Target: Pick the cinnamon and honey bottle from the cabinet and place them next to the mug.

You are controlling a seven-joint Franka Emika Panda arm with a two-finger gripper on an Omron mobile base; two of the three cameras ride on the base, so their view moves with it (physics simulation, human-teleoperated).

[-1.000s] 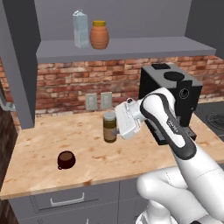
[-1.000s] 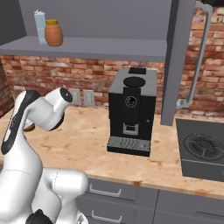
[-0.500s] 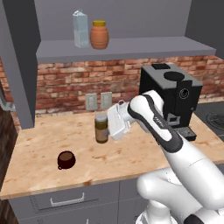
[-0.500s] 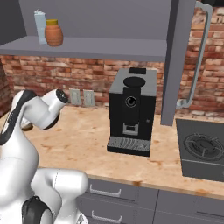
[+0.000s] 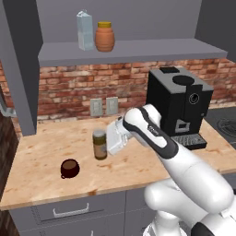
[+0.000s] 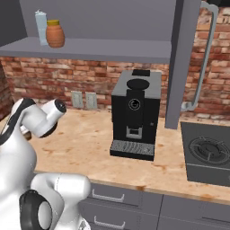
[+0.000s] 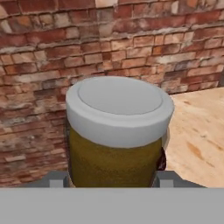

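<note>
End effector [image 5: 105,146] grips upright cinnamon [image 5: 99,144].

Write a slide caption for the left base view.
End effector holds the cinnamon above the counter, near the mug.

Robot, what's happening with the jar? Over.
Gripper shut on cinnamon jar, near the mug. Honey bottle on cabinet shelf. Nothing in the way.

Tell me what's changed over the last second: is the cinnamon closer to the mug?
Yes. The gripper, still shut on the cinnamon, has carried it left across the counter toward the mug and lower. Nothing was let go. The mug, honey bottle and carton stayed put.
</note>
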